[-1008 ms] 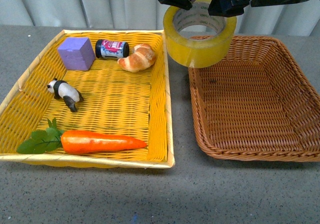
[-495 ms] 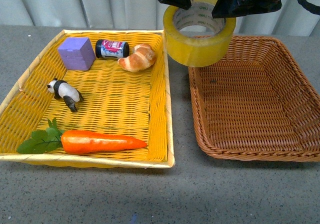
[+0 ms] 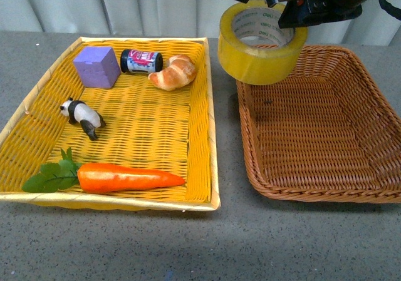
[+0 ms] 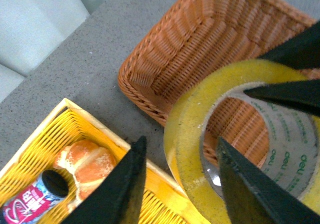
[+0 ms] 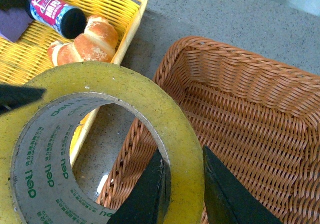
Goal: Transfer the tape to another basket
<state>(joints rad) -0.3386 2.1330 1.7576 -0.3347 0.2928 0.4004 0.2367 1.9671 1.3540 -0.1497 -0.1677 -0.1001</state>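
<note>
The tape (image 3: 260,59) hangs in the air over the far left corner of the brown wicker basket (image 3: 313,195). The right end effector (image 5: 182,156) pinches its wall tight. The left end effector (image 4: 180,144) sits open, one finger on each side of that wall.

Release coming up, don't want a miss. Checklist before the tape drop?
1. Right gripper clamped on tape wall: ok.
2. Left gripper clear of tape: not ok, jaws open but astride the wall.
3. Tape fully over brown wicker basket: not ok, its rim and grey table show through the core.
4. Basket interior free: ok, nothing seen inside.
5. Croissant in yellow tray apart from tape: ok.
</note>
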